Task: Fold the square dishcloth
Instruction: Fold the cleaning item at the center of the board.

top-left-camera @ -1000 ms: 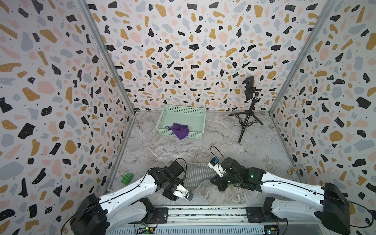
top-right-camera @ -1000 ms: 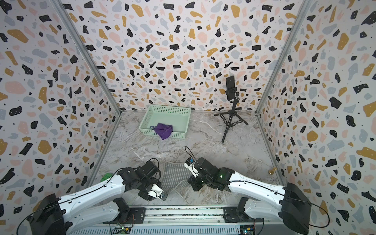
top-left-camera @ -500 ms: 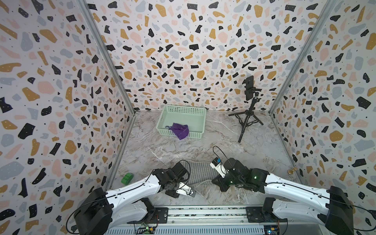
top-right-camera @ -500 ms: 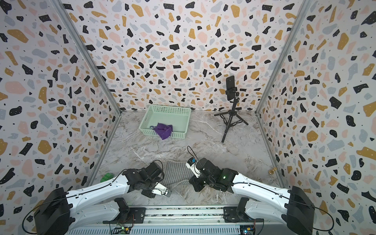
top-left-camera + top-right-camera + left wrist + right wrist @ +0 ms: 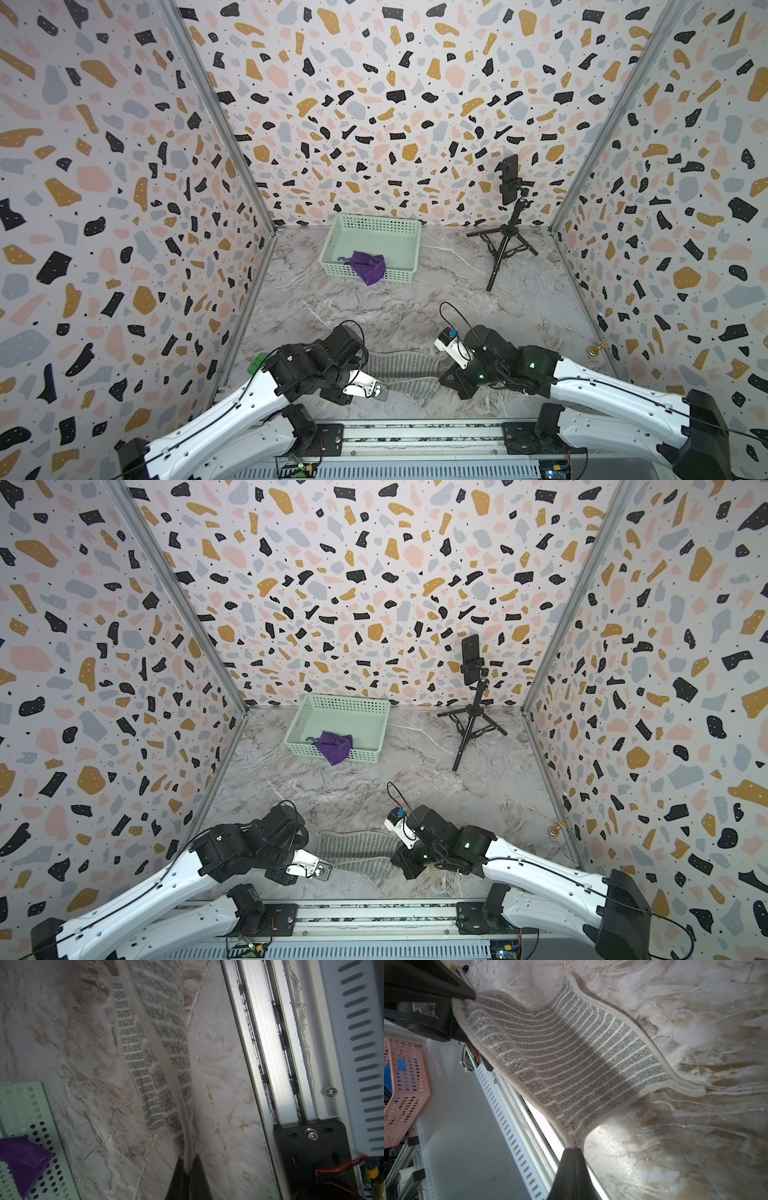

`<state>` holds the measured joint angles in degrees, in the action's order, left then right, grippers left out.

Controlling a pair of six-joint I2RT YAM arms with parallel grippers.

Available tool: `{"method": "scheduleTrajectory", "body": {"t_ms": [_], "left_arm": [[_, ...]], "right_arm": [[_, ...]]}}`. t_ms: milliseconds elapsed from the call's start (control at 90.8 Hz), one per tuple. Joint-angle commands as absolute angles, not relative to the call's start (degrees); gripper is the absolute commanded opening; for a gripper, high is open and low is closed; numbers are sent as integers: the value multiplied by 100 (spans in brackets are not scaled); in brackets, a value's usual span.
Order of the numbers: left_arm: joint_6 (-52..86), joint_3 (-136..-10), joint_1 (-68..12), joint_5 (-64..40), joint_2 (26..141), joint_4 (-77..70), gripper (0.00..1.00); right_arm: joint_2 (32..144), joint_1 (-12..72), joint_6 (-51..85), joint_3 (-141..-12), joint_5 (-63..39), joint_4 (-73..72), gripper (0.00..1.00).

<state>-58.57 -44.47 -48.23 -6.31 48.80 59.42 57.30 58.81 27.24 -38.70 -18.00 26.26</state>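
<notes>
Striped dishcloth sags between left end effector and right end effector, each pinched shut on hem corner. Risk: shallow grip slips under tension; uneven travel skews fold.

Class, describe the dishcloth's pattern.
The dishcloth is grey with thin white stripes and a beige border, clearest in the right wrist view.

You have on the marble worktop: green basket (at the back), tripod, striped dishcloth near front.
</notes>
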Motion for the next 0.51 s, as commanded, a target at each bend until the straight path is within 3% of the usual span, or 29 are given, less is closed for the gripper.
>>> {"method": "scheduleTrajectory", "body": {"t_ms": [0,253,495], "left_arm": [[-5700,-4785,-4707,-560,5446,5884,0],[-5995,-5338,-3657,-779,6959,5595,0],[-6157,-5232,-3244,-740,7747,5075,0]], "right_arm": [[6077,5839,2652,-4335,-1760,2801,0],[7041,5495,2373,-4827,-1743,2794,0],[7955,4914,2229,-5045,-1842,2649,0]]}}
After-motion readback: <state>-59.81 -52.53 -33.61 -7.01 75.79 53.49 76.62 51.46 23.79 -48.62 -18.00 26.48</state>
